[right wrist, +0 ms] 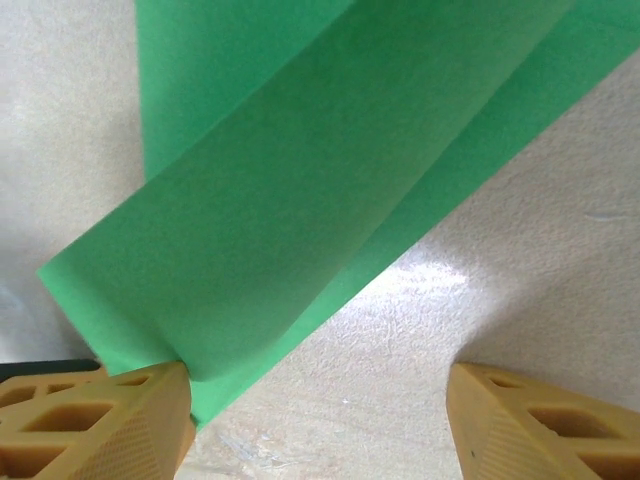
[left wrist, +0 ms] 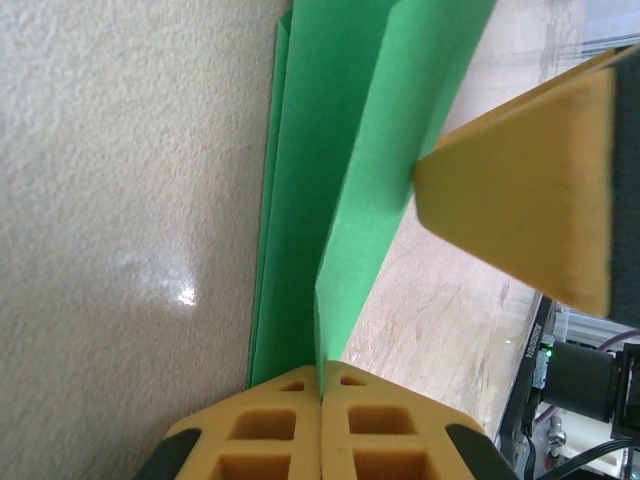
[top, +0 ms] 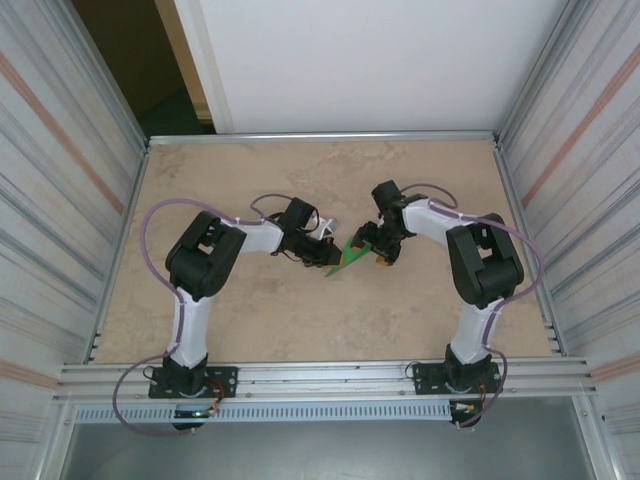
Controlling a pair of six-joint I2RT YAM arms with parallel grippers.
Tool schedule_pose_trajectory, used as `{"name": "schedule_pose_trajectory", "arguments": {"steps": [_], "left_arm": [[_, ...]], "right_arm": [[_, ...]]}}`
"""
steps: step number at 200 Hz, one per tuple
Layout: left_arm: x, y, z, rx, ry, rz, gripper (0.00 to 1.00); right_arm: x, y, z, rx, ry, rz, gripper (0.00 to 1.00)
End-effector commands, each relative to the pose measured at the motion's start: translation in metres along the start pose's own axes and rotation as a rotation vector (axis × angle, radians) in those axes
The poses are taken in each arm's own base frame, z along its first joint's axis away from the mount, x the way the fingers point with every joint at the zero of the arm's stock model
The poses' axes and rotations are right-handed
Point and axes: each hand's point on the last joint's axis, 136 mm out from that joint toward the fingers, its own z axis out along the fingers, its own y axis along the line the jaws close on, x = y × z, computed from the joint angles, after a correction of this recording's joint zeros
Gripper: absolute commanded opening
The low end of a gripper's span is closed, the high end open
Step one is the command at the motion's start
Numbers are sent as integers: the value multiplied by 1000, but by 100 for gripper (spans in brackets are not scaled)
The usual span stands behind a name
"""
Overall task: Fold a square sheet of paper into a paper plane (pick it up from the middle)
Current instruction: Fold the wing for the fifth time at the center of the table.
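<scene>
The bright green paper (top: 352, 252) lies folded into a narrow layered shape at the middle of the table, between the two arms. My left gripper (left wrist: 322, 392) is shut on a raised flap of the green paper (left wrist: 345, 170), its yellow pads pressed together with the sheet's edge between them. My right gripper (right wrist: 318, 420) stands open just above the table, its left finger (right wrist: 110, 425) touching the paper's (right wrist: 300, 190) lower edge and its right finger (right wrist: 545, 425) apart over bare table. The right gripper's yellow pad (left wrist: 530, 190) shows beside the flap in the left wrist view.
The beige table (top: 250, 320) is walled by metal panels left and right and a rail along the near edge (top: 320, 378). Both arms meet at the centre, cables looping behind them.
</scene>
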Motion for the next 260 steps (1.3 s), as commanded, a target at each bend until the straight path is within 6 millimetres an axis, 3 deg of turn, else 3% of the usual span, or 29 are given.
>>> {"name": "schedule_pose_trajectory", "arguments": {"steps": [1,24,46,83,106,170,260], "left_arm": [[26,36,6,-91,82,-154,5],[24,38,5,-98,65,-188,4],[22,37,6,-87,51,-211,4],[23,38,7,-89,53,-222,4],[24,39,7,-88,56,-226,4],[26,41,8,-87,67,-228,4],[29,43,10,-93,76,-239,6]], "right_arm": [[-17,12,-23,-135,-125,-40,69],[-17,29,-42,-298,-189,-90,63],[-8,43,-48,-400,-190,-137,55],[3,60,-36,-465,-125,-174,30],[3,66,-26,-460,-100,-182,23],[3,71,-5,-438,-46,-181,20],[0,53,16,-341,-17,-150,18]]}}
